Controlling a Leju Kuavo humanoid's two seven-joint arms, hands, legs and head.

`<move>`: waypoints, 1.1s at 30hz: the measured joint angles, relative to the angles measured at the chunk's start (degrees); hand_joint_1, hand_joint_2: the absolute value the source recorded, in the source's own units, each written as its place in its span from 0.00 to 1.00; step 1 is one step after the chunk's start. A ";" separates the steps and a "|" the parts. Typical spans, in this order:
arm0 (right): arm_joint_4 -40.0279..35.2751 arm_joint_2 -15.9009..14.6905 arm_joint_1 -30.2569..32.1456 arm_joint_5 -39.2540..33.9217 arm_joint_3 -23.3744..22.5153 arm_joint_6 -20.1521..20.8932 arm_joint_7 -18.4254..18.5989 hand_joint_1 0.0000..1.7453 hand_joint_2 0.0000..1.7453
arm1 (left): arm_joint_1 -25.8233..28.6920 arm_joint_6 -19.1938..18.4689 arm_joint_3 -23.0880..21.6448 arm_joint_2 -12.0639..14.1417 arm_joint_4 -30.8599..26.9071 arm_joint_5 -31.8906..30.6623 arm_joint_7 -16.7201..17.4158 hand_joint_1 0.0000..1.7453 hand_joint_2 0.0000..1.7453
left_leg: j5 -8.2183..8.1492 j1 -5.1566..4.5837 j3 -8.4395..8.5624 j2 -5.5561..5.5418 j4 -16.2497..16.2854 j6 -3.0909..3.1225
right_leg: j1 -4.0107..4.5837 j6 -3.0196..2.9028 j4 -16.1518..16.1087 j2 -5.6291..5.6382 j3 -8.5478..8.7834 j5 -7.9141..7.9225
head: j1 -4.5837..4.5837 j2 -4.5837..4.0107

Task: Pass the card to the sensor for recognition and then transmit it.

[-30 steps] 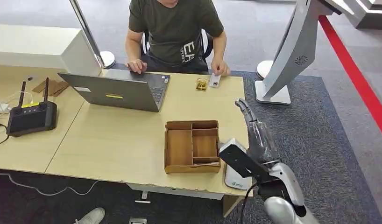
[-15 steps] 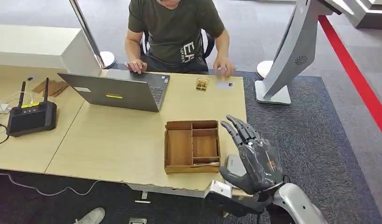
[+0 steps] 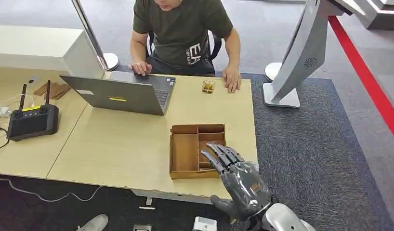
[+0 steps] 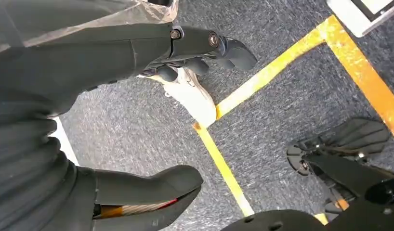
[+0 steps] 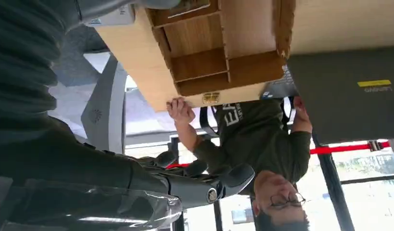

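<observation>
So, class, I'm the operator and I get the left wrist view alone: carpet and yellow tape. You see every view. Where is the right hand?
Observer: The right hand is at the table's near edge, fingers spread, holding nothing.
Operator: What is nearest to it?
Observer: A wooden tray with compartments; the fingertips are at its near corner.
Operator: And the card?
Observer: I cannot tell where it is. The person's hand lies flat on the table's far edge.
</observation>
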 joint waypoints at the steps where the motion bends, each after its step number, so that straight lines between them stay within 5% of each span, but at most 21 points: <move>1: 0.85 0.39 -0.12 0.00 0.68 -0.02 -0.20 0.00 1.00 | 0.07 0.04 0.11 0.00 0.00 0.18 -0.13 0.00 1.00 | 0.00 0.00 0.00 0.00 0.00 0.00 | 0.00 0.00 0.00 0.00 0.00 0.00 | 0.00 0.00; 8: 5.73 2.21 -1.68 -0.57 4.18 -1.18 -0.94 0.00 1.00 | 0.56 0.15 1.25 0.00 0.00 0.79 -0.15 0.00 1.00 | 0.01 0.00 0.00 -0.04 0.00 0.00 | 0.00 0.00 0.00 -0.03 0.00 0.00 | 0.00 0.00; 20: 21.81 6.67 -5.63 -0.20 8.64 -12.39 -3.43 0.00 1.00 | 0.62 0.55 3.01 -0.02 0.02 0.70 0.13 0.00 1.00 | 0.01 0.01 0.00 -0.05 0.00 -0.01 | 0.01 0.00 0.01 -0.03 -0.02 0.00 | 0.00 0.00; 33: 31.30 9.71 -6.83 -0.15 10.19 -13.00 -3.83 0.00 1.00 | 0.78 0.68 4.24 -0.07 0.02 0.66 0.22 0.00 1.00 | 0.01 0.00 0.01 -0.03 0.00 -0.01 | 0.00 0.00 0.00 -0.03 -0.02 0.00 | 0.02 0.00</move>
